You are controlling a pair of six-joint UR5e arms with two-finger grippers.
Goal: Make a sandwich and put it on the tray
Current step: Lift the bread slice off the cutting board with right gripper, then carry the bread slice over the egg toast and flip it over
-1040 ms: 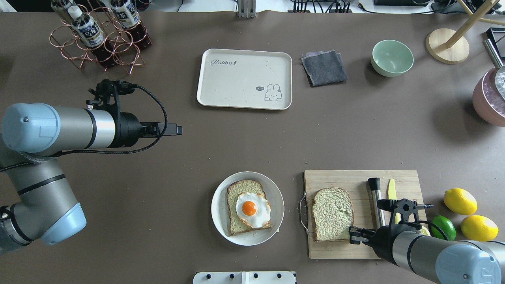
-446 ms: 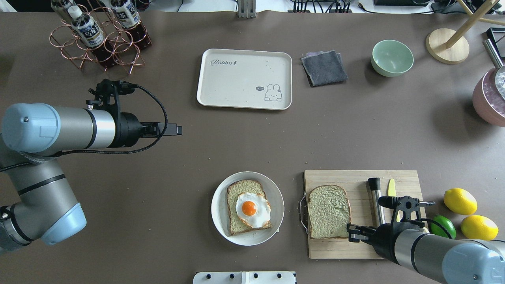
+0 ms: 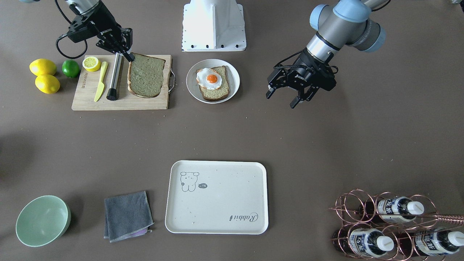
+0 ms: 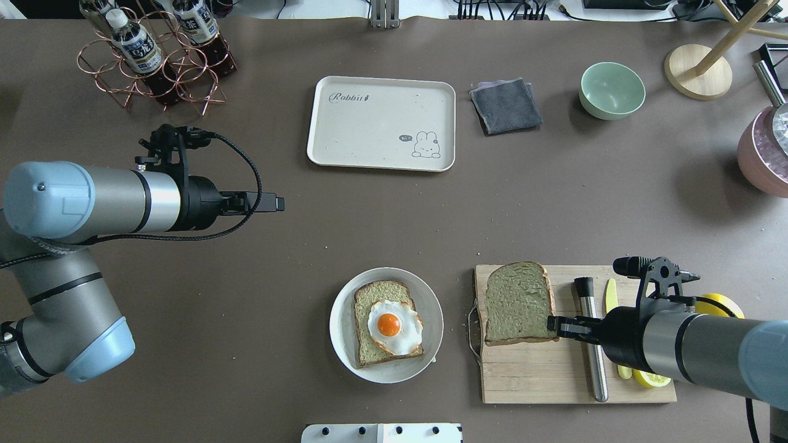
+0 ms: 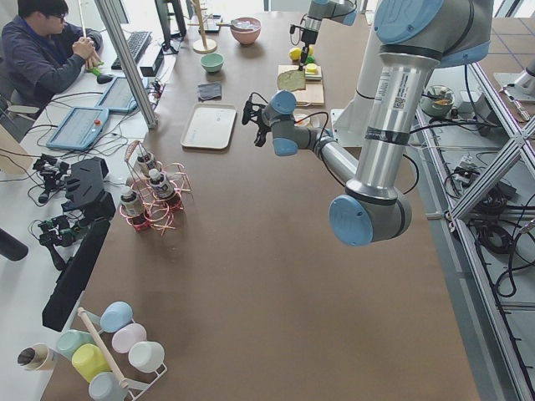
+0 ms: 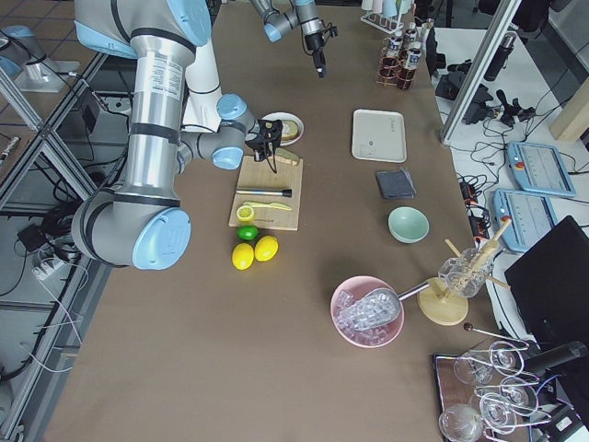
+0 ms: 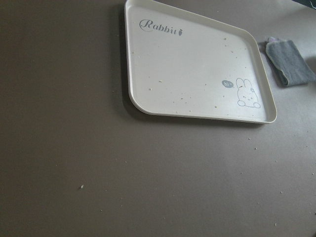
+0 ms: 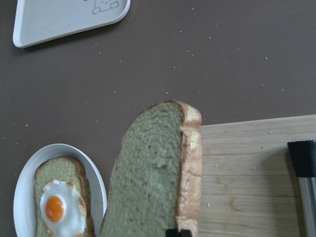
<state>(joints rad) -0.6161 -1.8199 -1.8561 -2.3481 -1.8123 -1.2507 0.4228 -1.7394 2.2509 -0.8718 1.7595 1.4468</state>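
Observation:
One bread slice with a fried egg (image 4: 394, 326) on top lies on the round white plate (image 4: 342, 344), also seen in the front view (image 3: 232, 69). My right gripper (image 4: 557, 326) is shut on the crust edge of the second bread slice (image 4: 519, 303) and holds it tilted just above the wooden cutting board (image 4: 542, 384). The right wrist view shows this slice (image 8: 148, 182) lifted off the board. The cream tray (image 4: 381, 123) lies bare at the far middle. My left gripper (image 3: 282, 98) hovers open and empty over the table, left of the plate.
A metal rod (image 4: 592, 351), a yellow knife (image 4: 611, 294) and a lemon half (image 4: 652, 378) lie on the board. A lemon (image 4: 721, 301) lies beside it. A grey cloth (image 4: 506, 106), a green bowl (image 4: 612, 90) and a bottle rack (image 4: 154, 61) stand at the far side.
My right gripper has lifted the second bread slice off the board and carried it toward the board's far edge. The left arm has not moved.

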